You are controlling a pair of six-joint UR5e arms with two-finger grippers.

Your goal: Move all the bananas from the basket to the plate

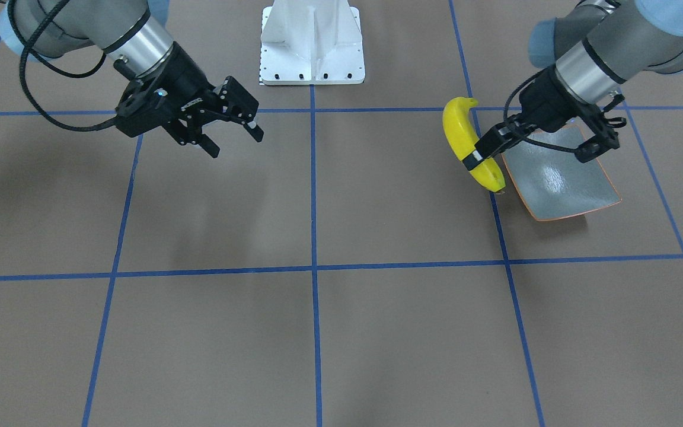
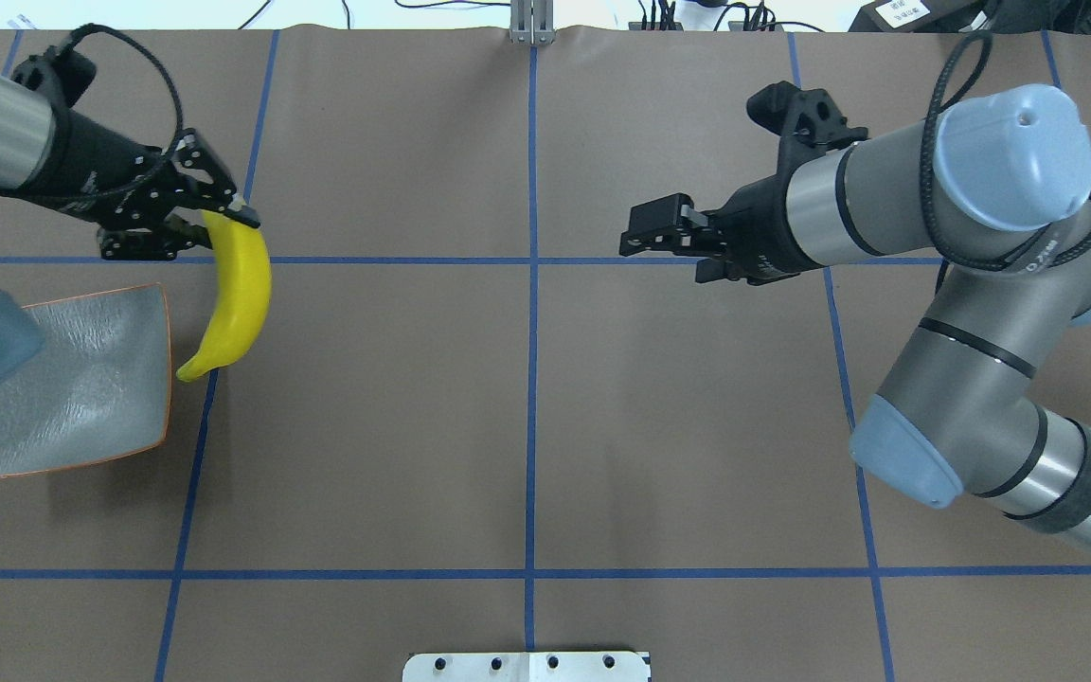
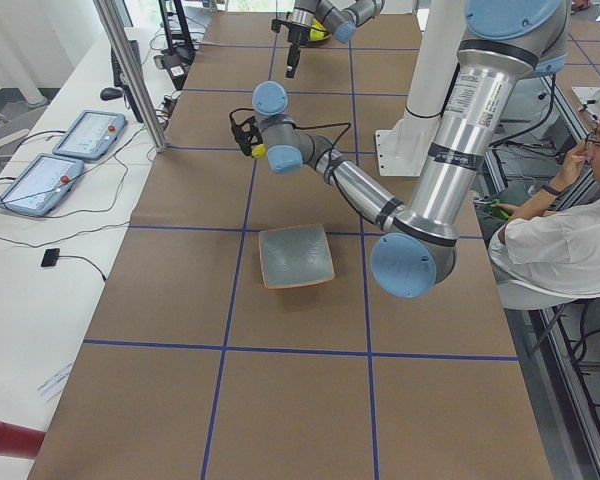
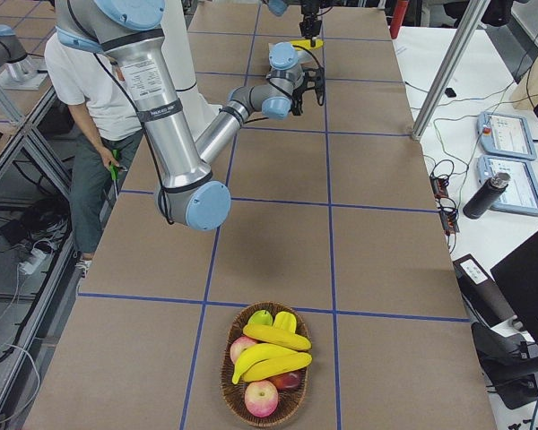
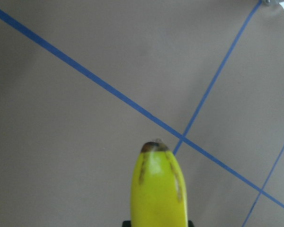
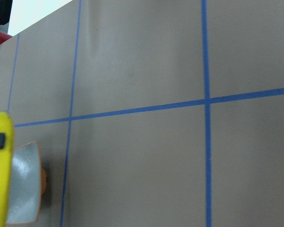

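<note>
**Transfer step, carry phase.** Left fingers [image 2: 223, 194] clamp one banana [image 2: 238, 294] near its middle, above the tabletop [image 2: 527, 426] just beside the plate [image 2: 81, 379]. Right fingers [image 1: 245, 115] are spread and empty. Other bananas [image 4: 269, 354] wait in the basket [image 4: 226, 376]. The next move likely calls for shifting over the plate, lowering and releasing.
</note>
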